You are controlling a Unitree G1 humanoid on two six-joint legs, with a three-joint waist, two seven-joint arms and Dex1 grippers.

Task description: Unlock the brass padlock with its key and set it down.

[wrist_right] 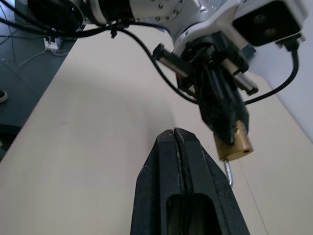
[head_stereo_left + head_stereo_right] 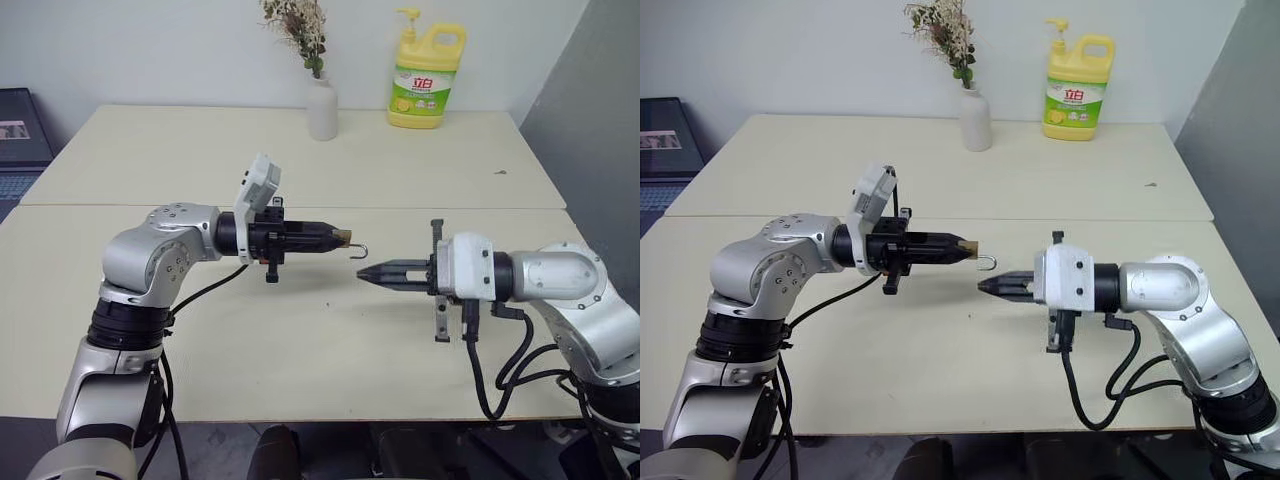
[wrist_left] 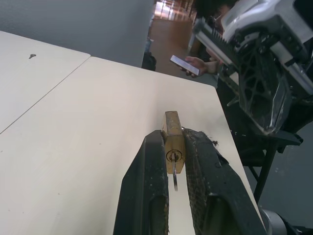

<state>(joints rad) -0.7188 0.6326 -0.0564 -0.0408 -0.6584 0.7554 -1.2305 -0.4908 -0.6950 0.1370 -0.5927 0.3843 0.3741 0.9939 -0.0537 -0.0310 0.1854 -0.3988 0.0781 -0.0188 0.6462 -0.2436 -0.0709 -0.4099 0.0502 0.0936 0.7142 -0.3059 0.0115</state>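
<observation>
The left tool (image 2: pixel 335 238) is gripping the brass padlock (image 3: pixel 173 141) above the bench (image 2: pixel 300 340), shackle pointing toward the right tool (image 2: pixel 368 272), which is closed, empty and held up just beside it.

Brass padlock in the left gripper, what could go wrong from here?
The brass padlock sits only at the tips of the left gripper, above the table; it may slip out. The shut right gripper points close to the shackle and could knock it loose.

Brass padlock (image 3: pixel 173 142) sides hidden between left tool (image 3: pixel 177 164) fingers; key (image 3: pixel 174 174) bow behind them.
</observation>
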